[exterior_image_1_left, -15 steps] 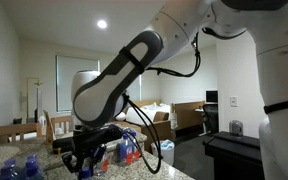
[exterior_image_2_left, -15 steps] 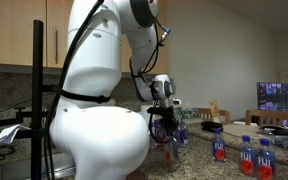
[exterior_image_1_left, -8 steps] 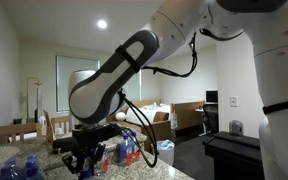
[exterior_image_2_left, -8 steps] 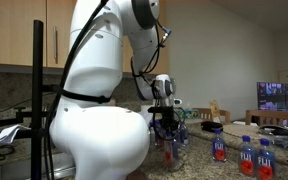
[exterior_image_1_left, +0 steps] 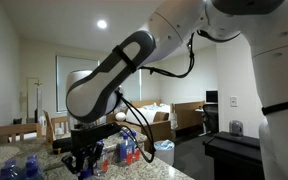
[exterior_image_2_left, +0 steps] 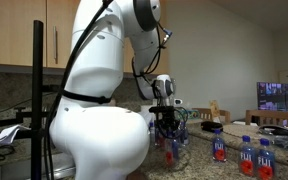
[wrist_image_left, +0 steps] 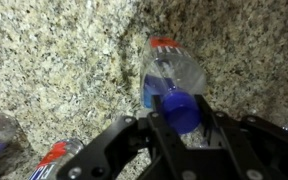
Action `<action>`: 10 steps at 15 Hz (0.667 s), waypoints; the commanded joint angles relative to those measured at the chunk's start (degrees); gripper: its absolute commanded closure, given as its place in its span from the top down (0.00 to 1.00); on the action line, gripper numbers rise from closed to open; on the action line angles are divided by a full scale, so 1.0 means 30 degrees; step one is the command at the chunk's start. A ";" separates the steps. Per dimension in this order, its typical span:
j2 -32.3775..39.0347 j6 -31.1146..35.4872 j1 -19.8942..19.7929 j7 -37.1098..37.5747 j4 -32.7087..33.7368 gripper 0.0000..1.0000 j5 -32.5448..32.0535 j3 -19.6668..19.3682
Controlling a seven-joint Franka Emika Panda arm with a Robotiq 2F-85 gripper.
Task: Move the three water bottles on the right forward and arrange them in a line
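One small clear plastic bottle with a blue cap and red-and-blue label (wrist_image_left: 172, 75) is pinched at its cap by the black pincer (wrist_image_left: 181, 110) over the speckled granite surface (wrist_image_left: 54, 50). Three similar bottles (exterior_image_2_left: 246, 156) stand well apart from it.

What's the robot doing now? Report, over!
Gripper shut on water bottle, at its blue cap. Bottle upright, granite counter beneath. Other bottles nearby, none touching it.

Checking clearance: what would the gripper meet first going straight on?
The gripper is shut on a water bottle; beyond it, probably the granite counter, though depth is unclear.
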 commanded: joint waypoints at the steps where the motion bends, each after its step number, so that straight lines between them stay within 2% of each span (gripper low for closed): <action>1: -0.0027 0.0611 -0.0212 -0.0957 -0.0743 0.13 0.0536 0.0029; 10: -0.0498 0.1473 -0.0316 -0.0756 -0.1582 0.13 0.0634 -0.0108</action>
